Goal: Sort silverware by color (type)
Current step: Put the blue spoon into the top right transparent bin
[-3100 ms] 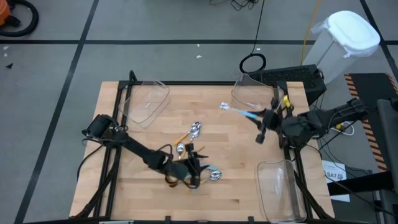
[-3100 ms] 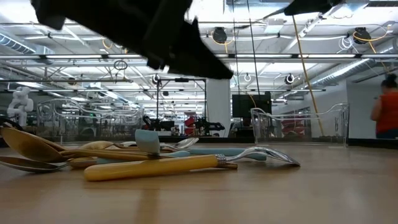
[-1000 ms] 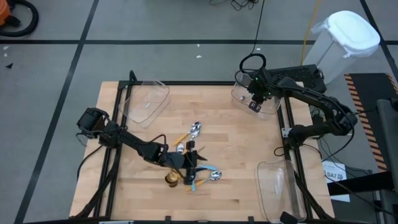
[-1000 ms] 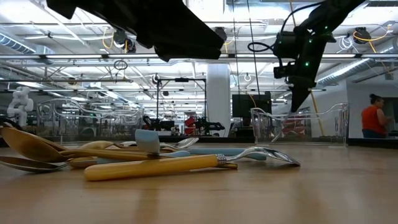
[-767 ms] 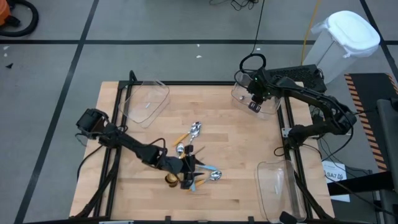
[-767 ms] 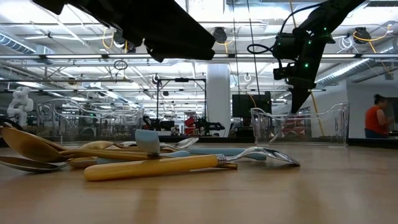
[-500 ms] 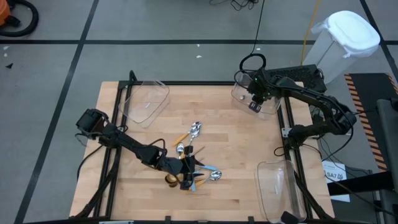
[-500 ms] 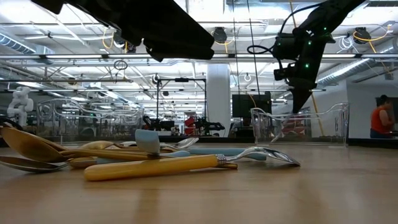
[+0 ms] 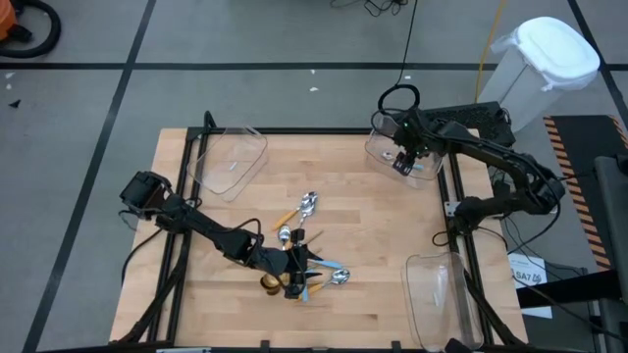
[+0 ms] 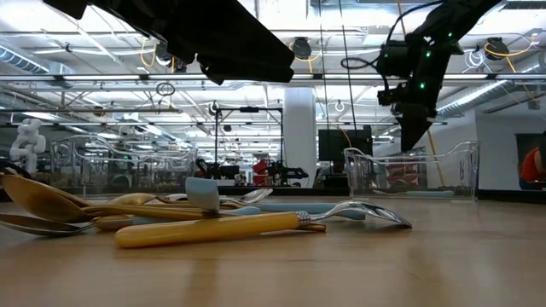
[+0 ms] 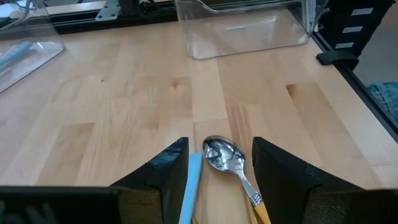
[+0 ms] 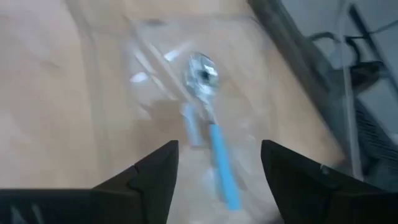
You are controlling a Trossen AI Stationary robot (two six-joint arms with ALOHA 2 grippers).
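The silverware lies in a loose pile at the table's middle: an orange-handled spoon (image 10: pixel 222 228), gold spoons (image 10: pixel 43 200), and blue-handled ones (image 9: pixel 339 276). My left gripper (image 9: pixel 297 273) hangs open low over the pile. Its fingers stand on either side of an orange-handled spoon's silver bowl (image 11: pixel 224 154) and a light blue handle (image 11: pixel 189 183). My right gripper (image 9: pixel 402 163) is open above the far right bin (image 9: pixel 385 137). A blue-handled spoon (image 12: pixel 211 130) lies on that bin's floor below it.
An empty clear bin (image 9: pixel 231 162) stands at the far left and another (image 9: pixel 442 294) at the near right. Two more spoons (image 9: pixel 309 204) lie just beyond the pile. Bare wood lies between the pile and the bins. A person shows far off at the right (image 10: pixel 533 166).
My right gripper has opened above the far right bin and let go of the blue-handled spoon, which has dropped onto the bin's floor. My left gripper has shifted a little toward the near edge, over the pile, still open.
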